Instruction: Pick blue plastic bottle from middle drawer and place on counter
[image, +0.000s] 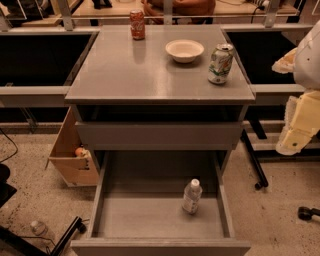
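Observation:
The blue plastic bottle (192, 196), clear with a white cap, stands upright on the floor of the open middle drawer (145, 217), towards its right side. The grey counter (130, 70) tops the cabinet above it. My gripper (296, 131) hangs at the far right edge of the view, outside the cabinet, higher than the counter top, well above and to the right of the bottle. It holds nothing that I can see.
On the counter stand an orange can (137, 24) at the back, a white bowl (184, 50) and a green-and-white can (220, 63) at the right. The upper drawer front (159, 135) is shut. A cardboard box (70, 157) sits left of the cabinet; black legs (256, 167) stand to the right.

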